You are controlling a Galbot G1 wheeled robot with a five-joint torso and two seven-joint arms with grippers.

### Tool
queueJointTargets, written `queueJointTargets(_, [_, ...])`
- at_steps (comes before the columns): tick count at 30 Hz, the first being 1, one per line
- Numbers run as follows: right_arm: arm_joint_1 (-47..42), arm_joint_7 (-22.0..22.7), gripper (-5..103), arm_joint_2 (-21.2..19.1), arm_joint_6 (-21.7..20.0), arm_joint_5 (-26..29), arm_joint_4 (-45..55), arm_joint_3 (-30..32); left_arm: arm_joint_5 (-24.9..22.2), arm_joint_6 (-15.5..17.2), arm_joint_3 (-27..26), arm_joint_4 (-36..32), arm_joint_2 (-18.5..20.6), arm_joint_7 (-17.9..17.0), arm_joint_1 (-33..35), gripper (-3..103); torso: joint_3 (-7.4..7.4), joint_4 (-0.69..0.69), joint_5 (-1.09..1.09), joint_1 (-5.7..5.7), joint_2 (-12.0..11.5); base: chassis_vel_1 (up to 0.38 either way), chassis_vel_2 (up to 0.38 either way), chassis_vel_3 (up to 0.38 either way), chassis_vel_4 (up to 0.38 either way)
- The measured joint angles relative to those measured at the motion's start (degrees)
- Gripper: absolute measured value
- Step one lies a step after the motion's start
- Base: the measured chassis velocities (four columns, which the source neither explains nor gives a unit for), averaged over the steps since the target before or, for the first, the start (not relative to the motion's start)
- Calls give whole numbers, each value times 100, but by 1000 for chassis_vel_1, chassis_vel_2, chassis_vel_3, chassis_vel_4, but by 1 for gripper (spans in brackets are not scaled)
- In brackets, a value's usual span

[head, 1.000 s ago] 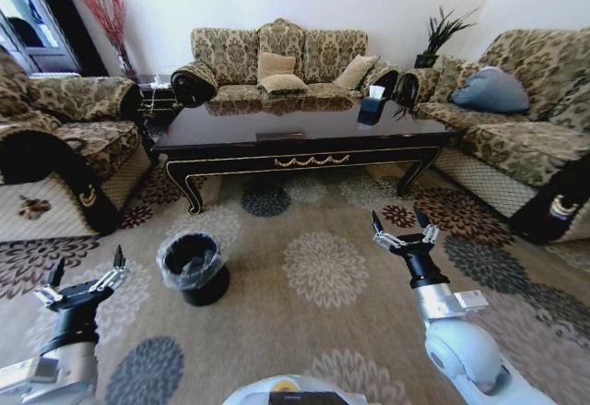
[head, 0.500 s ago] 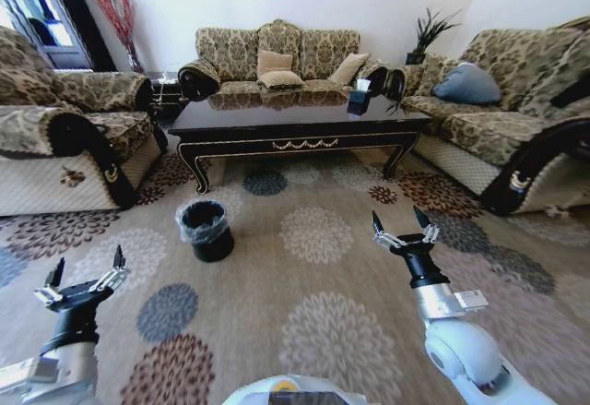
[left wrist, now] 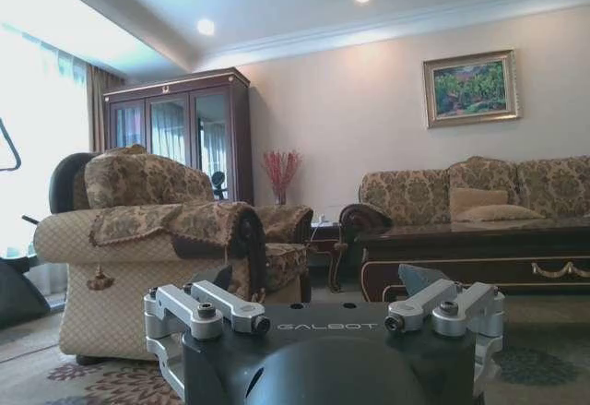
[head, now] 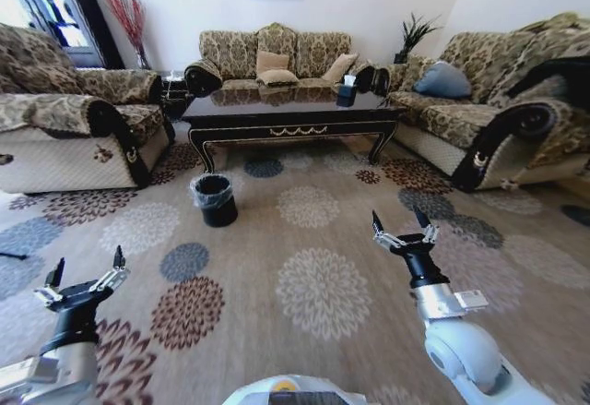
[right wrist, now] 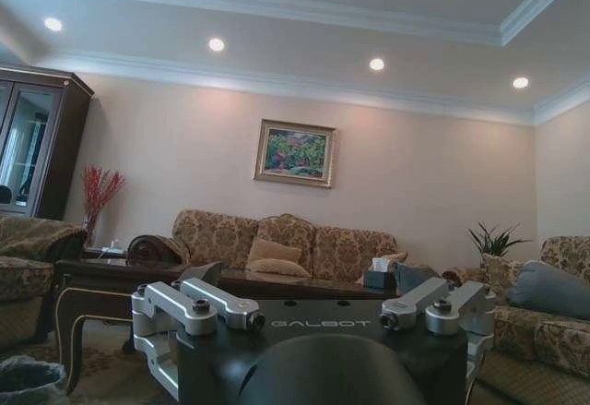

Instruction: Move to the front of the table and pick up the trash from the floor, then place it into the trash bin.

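The dark glossy table [head: 290, 114] stands far ahead among the sofas; it also appears as the table [left wrist: 479, 239] and the table [right wrist: 120, 280] in the wrist views. The black trash bin [head: 215, 199], lined with clear plastic, sits on the carpet in front of the table's left end, and its rim is in the right wrist view [right wrist: 28, 382]. The trash is out of view. My left gripper [head: 85, 274] is held low at the left, open and empty. My right gripper [head: 403, 230] is held up at the right, open and empty. Both are well short of the bin.
A patterned armchair [head: 64, 119] flanks the left, a sofa [head: 277, 54] stands behind the table and another sofa [head: 479, 101] lines the right. A dark tissue box [head: 347, 89] rests on the table. A wide stretch of flowered carpet [head: 304, 267] lies between me and the bin.
The whole head view has shifted: table, bin and sofas now look smaller and farther, so the camera has backed away. Both grippers keep the same open pose.
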Motion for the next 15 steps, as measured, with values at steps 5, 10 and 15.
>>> queueJointTargets(5, [0, 0, 100, 0, 0, 0, 0, 0, 0, 0, 0, 0, 0, 0, 0, 100, 0, 0, -2, 0, 0, 340, -354, -335, 366])
queueJointTargets(10, [0, -1, 100, 0, 0, 0, 0, 0, 0, 0, 0, 0, 0, 0, 0, 100, 2, 0, -3, 1, -1, 327, -404, -307, 384])
queueJointTargets(15, [-1, 0, 100, 0, 0, 0, 0, 0, 0, -1, 1, 0, -1, 0, 1, 100, -2, 0, -5, -2, 1, 228, -382, -208, 388])
